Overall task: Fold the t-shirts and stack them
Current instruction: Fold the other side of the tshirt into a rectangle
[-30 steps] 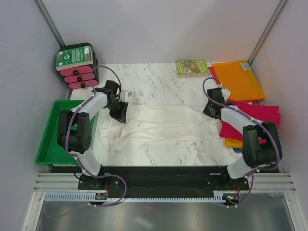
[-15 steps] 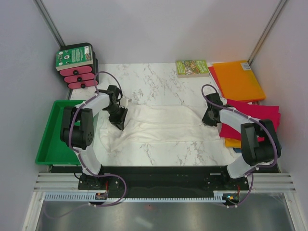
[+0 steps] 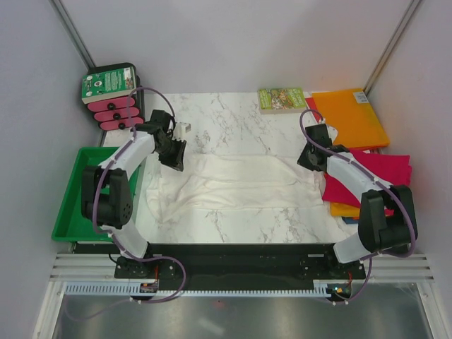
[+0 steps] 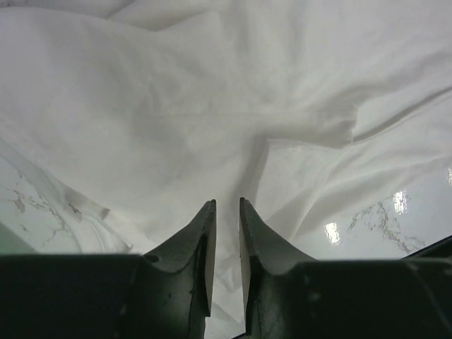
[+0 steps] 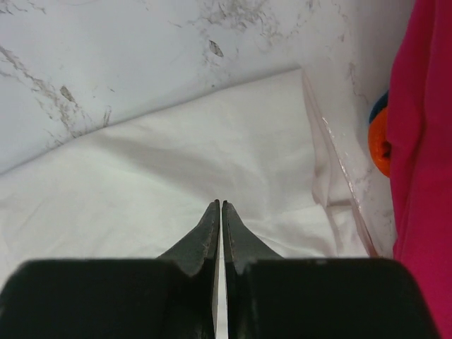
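standing at the near edge, i am seeing the thin, wrinkly white t-shirt (image 3: pixel 240 182) lying spread across the white marble table (image 3: pixel 233 116), stretching between the two arms. its near left part is lying rumpled, close to the green plastic tray (image 3: pixel 70 205) sitting at the left edge.

the left gripper (image 3: pixel 176 159) is hanging over the far left corner of that white cloth. in the left wrist view its dark fingers (image 4: pixel 201 233) are drawn close with only a thin slit between them (image 4: pixel 227 205), pointing down at creased white fabric (image 4: pixel 176 106); i cannot tell whether any cloth is caught in the slit.

the right gripper (image 3: pixel 308 161) is sitting at the far right corner of the same shirt. in its wrist view the gripper (image 5: pixel 219 204) is pressed tight together, tips over smooth white cloth (image 5: pixel 176 162) just inside the corner, with no fold visibly gripped.

just right of that corner the magenta t-shirt (image 3: pixel 374 169) is lying flat, its edge showing bright in the wrist view (image 5: pixel 424 141), with a bit of orange and blue cloth (image 5: pixel 381 138) peeking out beside it.

farther back, the flat orange plastic sheet (image 3: pixel 349 116) is resting in the far right corner, and the small green-covered book (image 3: pixel 281 99) is lying just to its left.
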Robot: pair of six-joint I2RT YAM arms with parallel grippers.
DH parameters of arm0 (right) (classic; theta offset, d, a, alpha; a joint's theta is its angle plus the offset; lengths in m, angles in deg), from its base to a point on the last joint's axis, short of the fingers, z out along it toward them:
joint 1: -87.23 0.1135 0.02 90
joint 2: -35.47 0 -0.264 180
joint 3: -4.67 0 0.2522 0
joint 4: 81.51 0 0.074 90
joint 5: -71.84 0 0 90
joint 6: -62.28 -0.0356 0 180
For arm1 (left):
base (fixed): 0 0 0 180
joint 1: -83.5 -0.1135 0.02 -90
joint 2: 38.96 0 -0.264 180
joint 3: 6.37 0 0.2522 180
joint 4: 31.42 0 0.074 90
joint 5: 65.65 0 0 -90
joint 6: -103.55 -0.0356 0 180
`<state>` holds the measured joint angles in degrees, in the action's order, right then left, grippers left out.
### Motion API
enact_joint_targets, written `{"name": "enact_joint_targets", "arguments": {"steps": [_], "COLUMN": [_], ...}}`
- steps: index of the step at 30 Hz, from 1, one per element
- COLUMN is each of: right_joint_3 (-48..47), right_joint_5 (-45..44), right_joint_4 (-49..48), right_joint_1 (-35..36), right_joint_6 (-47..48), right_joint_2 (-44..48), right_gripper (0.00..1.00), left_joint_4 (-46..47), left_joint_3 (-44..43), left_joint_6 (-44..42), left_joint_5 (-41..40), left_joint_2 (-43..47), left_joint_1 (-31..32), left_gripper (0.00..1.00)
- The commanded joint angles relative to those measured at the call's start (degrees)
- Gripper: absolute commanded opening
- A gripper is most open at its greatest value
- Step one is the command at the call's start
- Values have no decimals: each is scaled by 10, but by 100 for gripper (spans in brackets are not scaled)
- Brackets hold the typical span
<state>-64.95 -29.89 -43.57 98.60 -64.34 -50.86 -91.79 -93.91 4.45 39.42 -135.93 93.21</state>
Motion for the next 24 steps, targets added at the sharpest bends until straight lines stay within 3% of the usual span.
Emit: {"name": "enact_joint_targets", "arguments": {"steps": [1,9,16,24], "right_joint_3": [-18,-12,2,15], "right_joint_5": [-10,-20,-20,-22], "right_joint_4": [-1,-5,-19,-22], "right_joint_1": [11,14,23,26], "right_joint_6": [-2,0,-8,-12], "right_joint_2": [12,12,12,11], "right_gripper": [9,8,8,7], "left_joint_4": [-3,-9,-4,-36], "left_joint_3": [-17,-12,18,78], "left_joint_6": [18,-6,-17,-72], "left_joint_5": [-11,31,81,103], "left_joint_2": [-84,-94,-18,2], "left_joint_1": [6,9,12,50], "left_gripper": [24,22,21,21]}}
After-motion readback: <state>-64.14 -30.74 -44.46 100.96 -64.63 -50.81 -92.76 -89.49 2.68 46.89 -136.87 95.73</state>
